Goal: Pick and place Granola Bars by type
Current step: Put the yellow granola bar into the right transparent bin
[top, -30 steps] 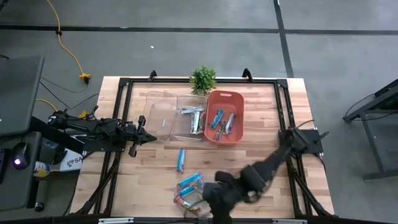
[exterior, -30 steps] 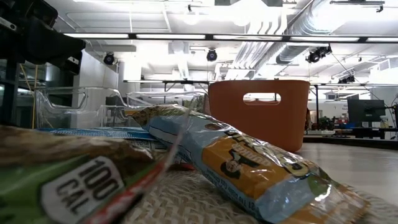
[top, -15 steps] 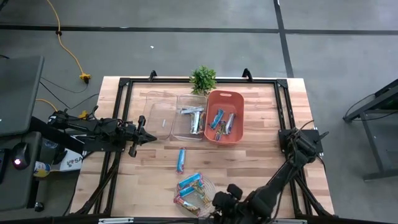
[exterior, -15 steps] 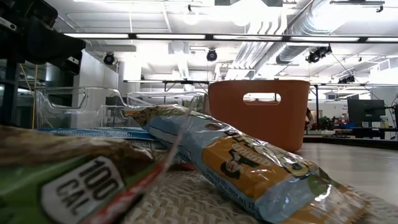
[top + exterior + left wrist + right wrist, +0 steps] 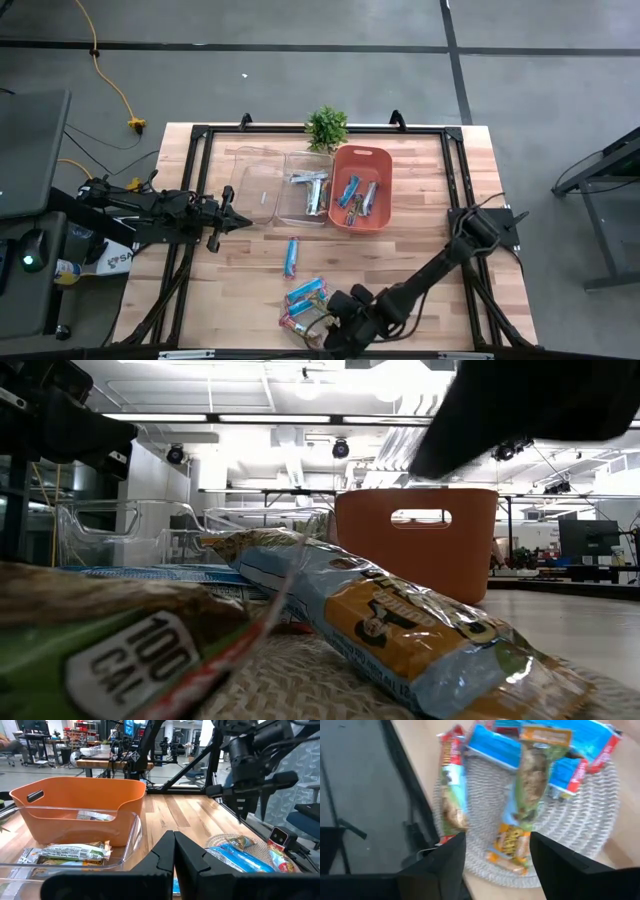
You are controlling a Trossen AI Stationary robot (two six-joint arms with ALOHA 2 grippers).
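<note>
Several granola bars lie on a round woven mat [image 5: 318, 312] at the table's near edge. Among them are a pale blue and orange bar [image 5: 522, 805], a red-ended bar [image 5: 452, 785] and blue bars [image 5: 545, 742]. One blue bar [image 5: 291, 256] lies alone on the wood. More bars sit in a clear container [image 5: 309, 190] and the orange bin [image 5: 360, 188]. My right gripper [image 5: 496, 851] hangs open above the mat's near part, fingers pointing down at a slant, touching nothing. My left gripper [image 5: 240, 220] waits shut at the left, held level.
A second clear container [image 5: 258, 185] stands left of the first. A small plant [image 5: 326, 127] is at the far edge. A black frame rail runs around the tabletop [image 5: 440, 200]. Bare wood lies between the mat and the bins. My right arm [image 5: 530, 400] shows dark above the bars.
My right gripper has come down toward the mat at the near edge, rolling its wrist and shifting a little toward the table's left. It now shows at the top of the low view. The bars have kept still.
</note>
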